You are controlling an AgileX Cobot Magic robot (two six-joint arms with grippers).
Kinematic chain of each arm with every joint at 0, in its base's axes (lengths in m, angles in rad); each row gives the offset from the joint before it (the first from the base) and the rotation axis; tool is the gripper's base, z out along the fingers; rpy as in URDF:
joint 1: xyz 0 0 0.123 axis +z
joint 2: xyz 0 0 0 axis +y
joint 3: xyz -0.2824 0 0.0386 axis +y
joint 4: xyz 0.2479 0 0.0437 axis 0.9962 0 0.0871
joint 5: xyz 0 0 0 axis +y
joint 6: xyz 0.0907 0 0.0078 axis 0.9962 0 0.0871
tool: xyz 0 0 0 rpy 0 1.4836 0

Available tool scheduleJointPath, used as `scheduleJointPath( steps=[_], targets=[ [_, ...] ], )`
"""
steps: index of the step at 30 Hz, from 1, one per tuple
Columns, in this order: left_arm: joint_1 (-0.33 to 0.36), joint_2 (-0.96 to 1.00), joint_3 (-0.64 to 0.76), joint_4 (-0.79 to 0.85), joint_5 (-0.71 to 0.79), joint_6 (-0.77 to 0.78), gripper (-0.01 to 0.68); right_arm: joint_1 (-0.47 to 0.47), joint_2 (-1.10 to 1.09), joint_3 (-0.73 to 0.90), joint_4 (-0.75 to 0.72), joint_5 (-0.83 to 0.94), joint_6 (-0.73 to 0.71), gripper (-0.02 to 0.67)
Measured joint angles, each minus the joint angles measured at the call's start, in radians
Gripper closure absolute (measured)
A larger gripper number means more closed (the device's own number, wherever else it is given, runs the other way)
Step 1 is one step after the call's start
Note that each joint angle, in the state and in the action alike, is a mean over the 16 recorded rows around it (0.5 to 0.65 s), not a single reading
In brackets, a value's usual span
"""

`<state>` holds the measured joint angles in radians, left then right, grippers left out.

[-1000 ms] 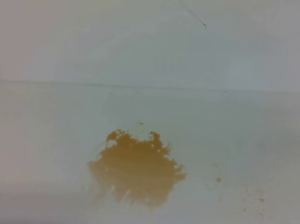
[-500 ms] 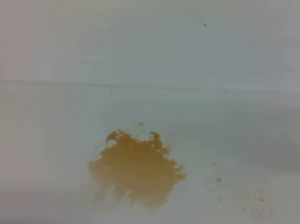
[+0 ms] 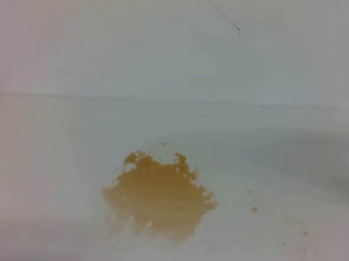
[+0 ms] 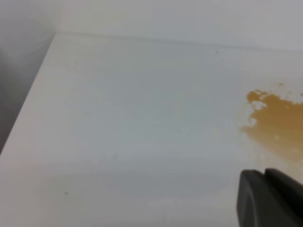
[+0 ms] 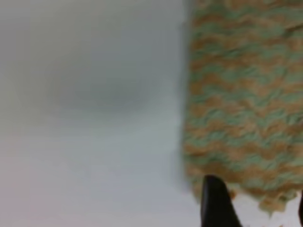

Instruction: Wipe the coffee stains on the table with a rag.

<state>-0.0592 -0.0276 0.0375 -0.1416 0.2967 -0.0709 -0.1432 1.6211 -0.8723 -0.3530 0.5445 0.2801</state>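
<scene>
Orange-brown coffee stains sit mid-surface; rag lies flat just ahead of right end effector, jaws spread. Left end effector state unclear.

There is one table and one big blotch of the coffee stains, with one small orange dot at its 3 o'clock; one rag shows by the right wrist
</scene>
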Motion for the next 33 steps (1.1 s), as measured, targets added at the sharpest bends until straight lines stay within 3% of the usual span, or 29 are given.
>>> scheduleJointPath(
  steps=[8, 18, 25, 33],
  targets=[
    [0.0, 0.0, 0.0, 0.0, 0.0, 0.0, 0.672, -0.059, 0.108, -0.002, 0.035, -0.07, -0.032, 0.311],
    [0.0, 0.0, 0.0, 0.0, 0.0, 0.0, 0.672, -0.061, 0.179, -0.014, 0.098, -0.083, -0.079, 0.517],
    [0.0, 0.0, 0.0, 0.0, 0.0, 0.0, 0.672, -0.023, 0.16, -0.056, 0.313, -0.056, -0.265, 0.644],
    [0.0, 0.0, 0.0, 0.0, 0.0, 0.0, 0.672, 0.122, 0.135, -0.169, 0.633, -0.003, -0.516, 0.649]
  ],
)
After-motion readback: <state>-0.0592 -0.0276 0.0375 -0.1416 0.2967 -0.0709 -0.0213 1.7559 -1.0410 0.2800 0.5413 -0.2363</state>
